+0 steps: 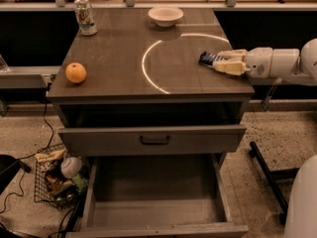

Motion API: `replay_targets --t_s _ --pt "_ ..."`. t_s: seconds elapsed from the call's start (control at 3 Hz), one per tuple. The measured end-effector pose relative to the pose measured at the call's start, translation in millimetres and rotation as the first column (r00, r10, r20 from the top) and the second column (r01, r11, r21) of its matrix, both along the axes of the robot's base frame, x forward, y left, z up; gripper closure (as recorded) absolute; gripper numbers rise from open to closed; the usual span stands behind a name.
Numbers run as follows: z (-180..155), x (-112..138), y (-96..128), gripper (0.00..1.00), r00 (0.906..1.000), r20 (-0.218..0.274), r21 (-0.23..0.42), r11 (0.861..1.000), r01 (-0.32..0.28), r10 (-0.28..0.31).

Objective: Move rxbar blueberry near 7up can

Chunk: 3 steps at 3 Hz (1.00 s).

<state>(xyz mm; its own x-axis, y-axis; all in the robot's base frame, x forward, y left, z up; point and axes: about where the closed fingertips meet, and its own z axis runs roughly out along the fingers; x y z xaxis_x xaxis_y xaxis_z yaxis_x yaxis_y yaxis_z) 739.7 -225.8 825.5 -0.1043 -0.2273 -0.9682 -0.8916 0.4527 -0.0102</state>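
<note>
Counter [116,53]: this carries everything you need. The 7up can stands at its back-left corner as the camera sees it, and that can is your reference for every place below.
Bottom drawer [158,229]: pulled out, low and in front of the can. It plays no part in this job.
Arm [277,62]: reaches in from the side of the counter opposite the can, lying low over the top.
End effector [217,60]: at the far side of the counter from the can, set around the near end of the rxbar blueberry. You cannot tell from this view whether it is clamped on the bar or only placed about it.
White bowl [165,15]: along the back edge, in the same row as the can but well apart from it. It lies between the can and the bar's side of the counter, so keep clear of it when carrying.
7up can [86,16]: upright, with nothing touching it and bare counter in front of it for a drop spot.
Orange [76,73]: in front of the can, toward the front edge. It narrows the free space on that side.
Rxbar blueberry [207,58]: lying flat at the opposite side of the counter from the can, inside the bright ring of light. The approach looks done. Judge the grasp as unconfirmed, and the lift, the carry across toward the can and the release beside it all remain ahead of you.
</note>
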Motion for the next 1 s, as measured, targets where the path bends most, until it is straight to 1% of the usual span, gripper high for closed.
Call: replay_targets --t_s 0.33,1.0 --pt "1.0 0.1 0.3 1.0 1.0 0.0 0.0 1.0 0.0 0.0" --pt "1.0 0.1 0.4 1.0 1.0 0.0 0.0 1.0 0.0 0.0"
